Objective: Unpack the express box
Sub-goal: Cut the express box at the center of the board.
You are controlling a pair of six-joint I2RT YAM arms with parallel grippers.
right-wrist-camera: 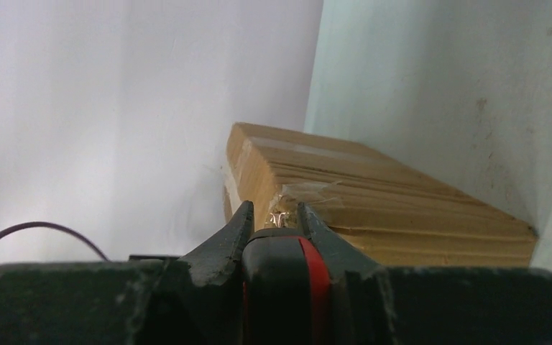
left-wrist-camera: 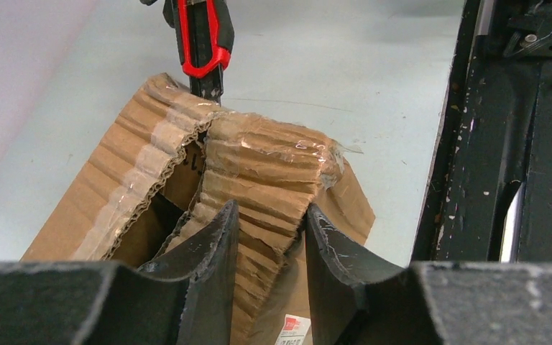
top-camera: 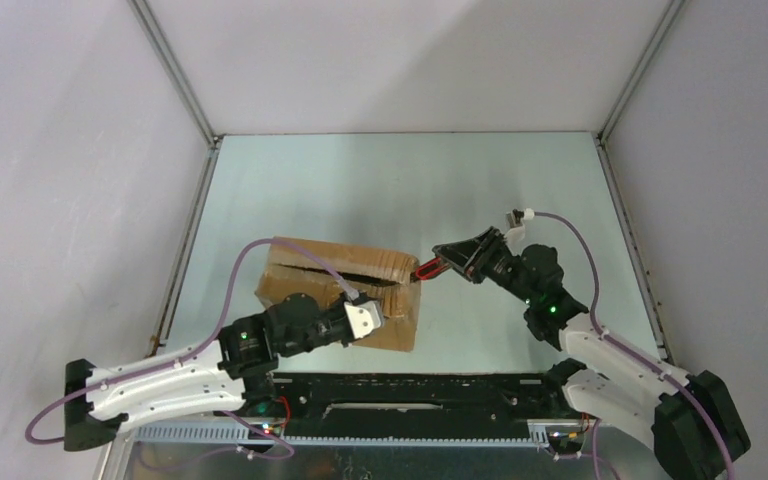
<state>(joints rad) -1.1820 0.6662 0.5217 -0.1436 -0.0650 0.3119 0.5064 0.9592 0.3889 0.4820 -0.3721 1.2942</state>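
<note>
One pale green table [top-camera: 480,180] carries the express box [top-camera: 360,262], lying left of centre near the arm bases, its taped top seam split apart. The left gripper [left-wrist-camera: 272,219] is clamped on a crumpled flap at the box's near end. The right gripper [right-wrist-camera: 273,215] is closed on a red-and-black cutter [left-wrist-camera: 203,43], whose tip meets the box's right end.

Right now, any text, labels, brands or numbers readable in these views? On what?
The express box, white label: red mark and print, too small to read.
Its inner flap, dark marks: illegible.
The cutter: no text visible.
Nothing readable anywhere.
</note>
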